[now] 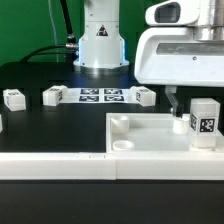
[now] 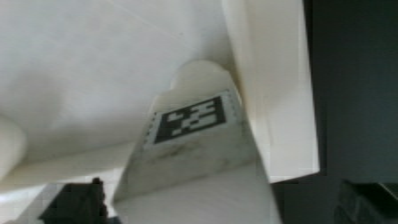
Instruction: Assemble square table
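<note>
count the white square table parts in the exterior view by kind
short white tagged plastic legs: 4
white square tray-like plastic top: 1
total: 5

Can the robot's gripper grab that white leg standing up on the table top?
Probably yes. The gripper hangs right over the leg, with its jaws open, one on each side of the leg in the wrist view. Nothing else seems to be in the way.
</note>
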Motion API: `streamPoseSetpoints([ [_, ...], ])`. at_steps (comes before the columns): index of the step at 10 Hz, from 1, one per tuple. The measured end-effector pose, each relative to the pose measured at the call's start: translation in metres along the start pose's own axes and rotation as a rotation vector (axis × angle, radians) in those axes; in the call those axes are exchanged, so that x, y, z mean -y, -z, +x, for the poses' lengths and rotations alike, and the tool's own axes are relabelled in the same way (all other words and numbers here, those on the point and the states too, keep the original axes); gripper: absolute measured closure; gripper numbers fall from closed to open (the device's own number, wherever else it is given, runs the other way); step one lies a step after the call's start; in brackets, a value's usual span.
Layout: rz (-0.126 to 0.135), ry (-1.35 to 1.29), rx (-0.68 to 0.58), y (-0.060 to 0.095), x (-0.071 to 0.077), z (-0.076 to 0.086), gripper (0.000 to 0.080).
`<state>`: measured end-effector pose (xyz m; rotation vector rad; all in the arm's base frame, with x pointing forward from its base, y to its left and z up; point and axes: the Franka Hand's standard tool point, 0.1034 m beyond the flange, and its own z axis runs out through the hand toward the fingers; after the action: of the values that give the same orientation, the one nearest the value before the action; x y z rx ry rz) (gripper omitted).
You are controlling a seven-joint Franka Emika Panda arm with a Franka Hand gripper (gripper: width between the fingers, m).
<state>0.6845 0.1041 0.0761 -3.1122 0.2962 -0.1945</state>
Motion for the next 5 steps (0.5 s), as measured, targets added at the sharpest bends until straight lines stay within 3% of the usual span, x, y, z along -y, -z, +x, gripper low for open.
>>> streamPoseSetpoints([
  [2,0.004,0.122,-0.01,0.0073,-0.0028,0.004,0.015],
  [4,0.003,0.092,-0.006,0.0044,-0.0035,0.0027,0.015],
  [5,0.003,0.092,-0.006,0.0045,-0.0039,0.0029,0.0261],
])
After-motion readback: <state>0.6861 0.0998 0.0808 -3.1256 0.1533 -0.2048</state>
